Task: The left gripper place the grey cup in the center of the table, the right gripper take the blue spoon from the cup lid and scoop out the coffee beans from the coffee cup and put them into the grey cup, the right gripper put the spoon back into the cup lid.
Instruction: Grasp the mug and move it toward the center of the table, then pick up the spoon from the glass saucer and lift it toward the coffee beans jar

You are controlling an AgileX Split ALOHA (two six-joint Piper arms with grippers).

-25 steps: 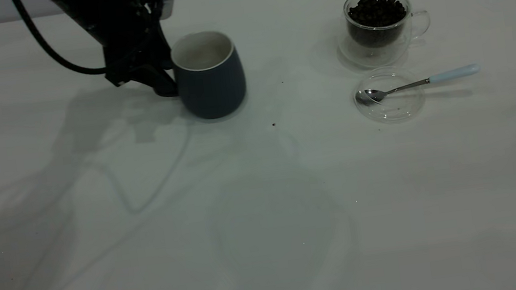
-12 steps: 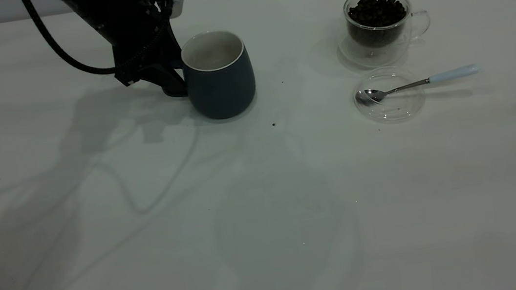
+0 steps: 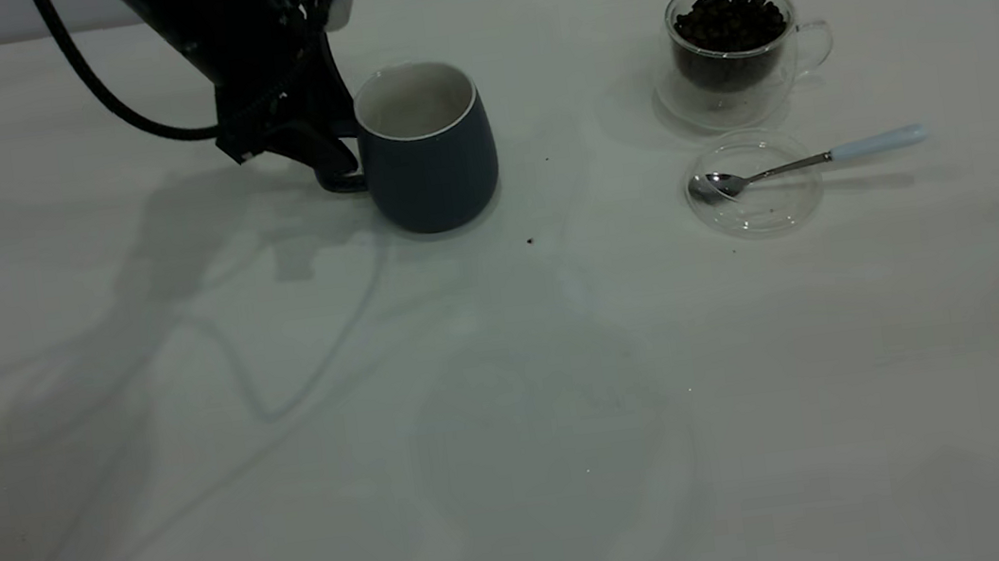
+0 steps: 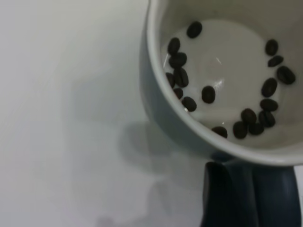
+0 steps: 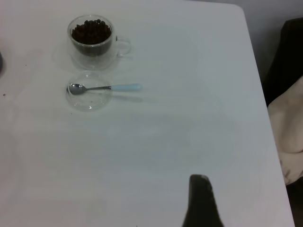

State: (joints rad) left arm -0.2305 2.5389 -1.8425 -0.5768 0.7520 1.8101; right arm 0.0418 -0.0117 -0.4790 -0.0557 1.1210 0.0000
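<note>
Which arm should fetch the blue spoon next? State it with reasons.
Right. The blue spoon lies on the cup lid on the right arm's side, clear in its wrist view; the left pincer holds the grey cup by its handle.

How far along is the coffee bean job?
Done: nothing fully. In hand: the left gripper holds the grey cup by its handle, just left of the table's middle; a few beans already lie inside. Left: the blue spoon lies in the cup lid, the coffee cup is full, the right gripper sits far off.

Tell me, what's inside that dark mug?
The grey cup holds scattered coffee beans on its white bottom; its near rim hides a strip of the floor.
</note>
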